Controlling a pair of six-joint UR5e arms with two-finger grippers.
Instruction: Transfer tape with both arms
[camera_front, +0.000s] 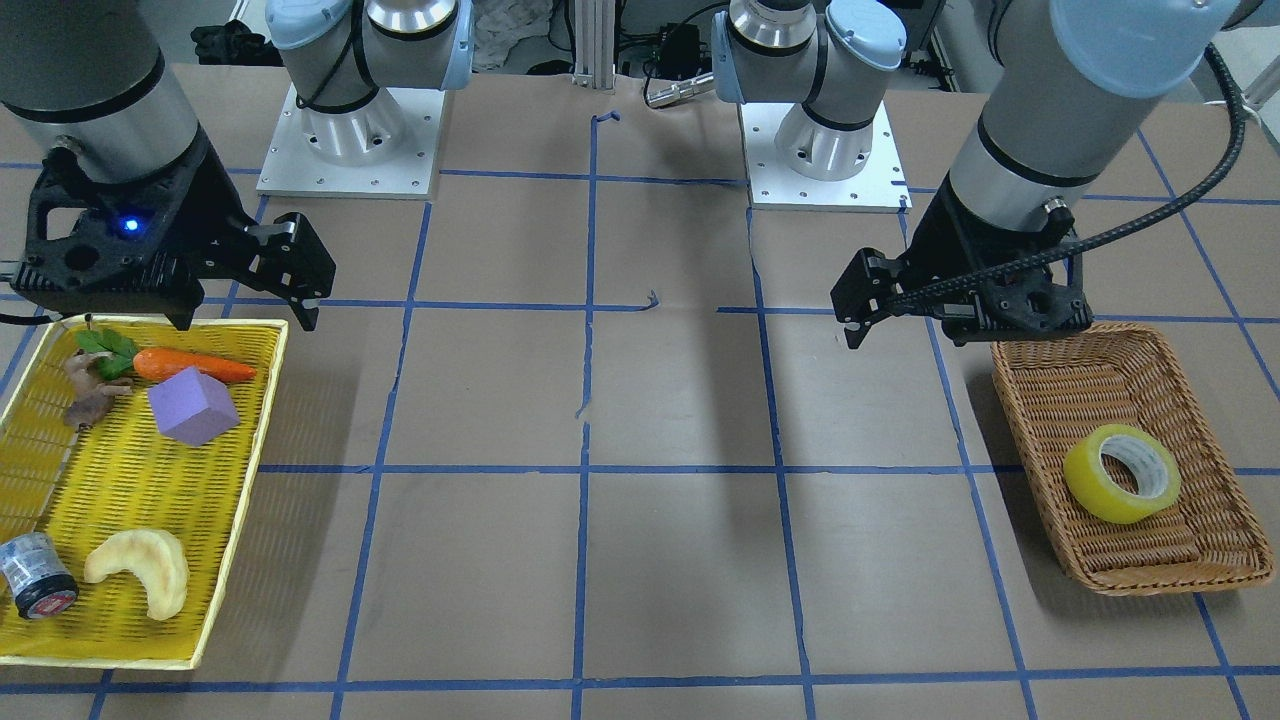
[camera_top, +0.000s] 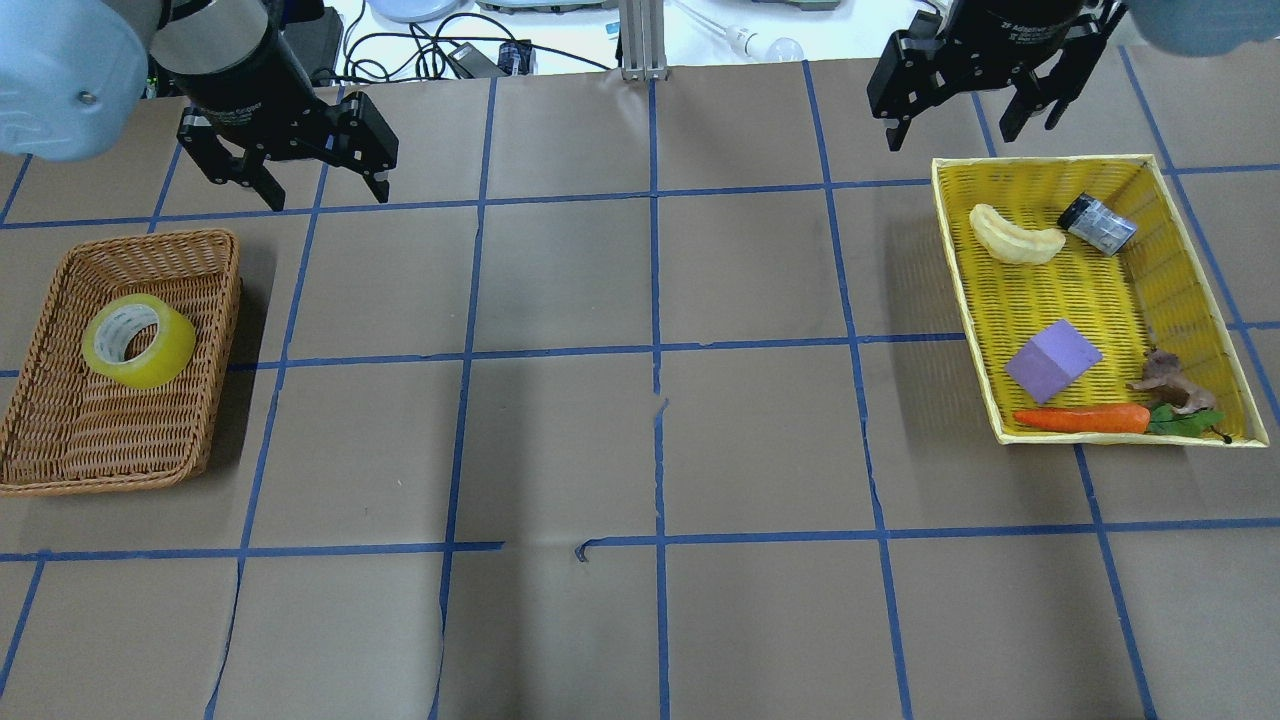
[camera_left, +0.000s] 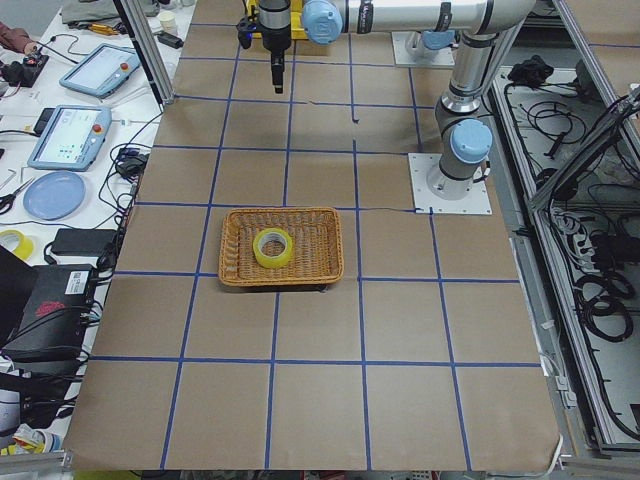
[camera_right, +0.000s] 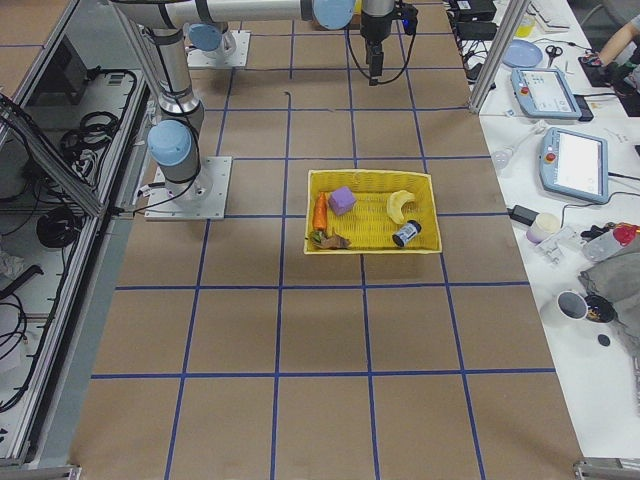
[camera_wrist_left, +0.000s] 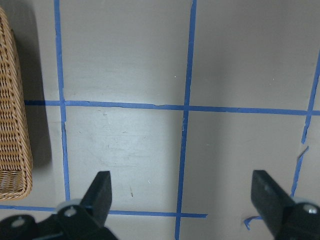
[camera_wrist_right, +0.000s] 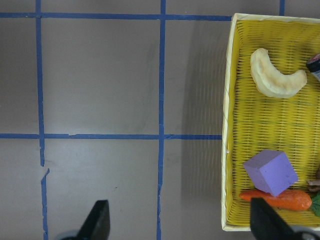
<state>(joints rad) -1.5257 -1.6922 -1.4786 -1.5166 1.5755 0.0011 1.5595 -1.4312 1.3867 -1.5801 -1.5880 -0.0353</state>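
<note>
The yellow translucent tape (camera_top: 138, 340) with a pale core lies in the brown wicker basket (camera_top: 100, 435) at the table's left side. It also shows in the front view (camera_front: 1122, 473) and the exterior left view (camera_left: 273, 247). My left gripper (camera_top: 327, 197) is open and empty, raised over the table beyond the basket's far right corner. Its wrist view shows its open gripper (camera_wrist_left: 182, 187) over bare table, with the basket's edge (camera_wrist_left: 12, 125) at the left. My right gripper (camera_top: 950, 135) is open and empty, beyond the yellow tray's (camera_top: 1090, 290) far left corner.
The yellow tray holds a pale curved pastry (camera_top: 1015, 238), a small dark cylinder (camera_top: 1097, 223), a purple block (camera_top: 1052, 361), a carrot (camera_top: 1085, 418) and a brown figure (camera_top: 1170, 378). Blue tape lines grid the brown table (camera_top: 650, 430).
</note>
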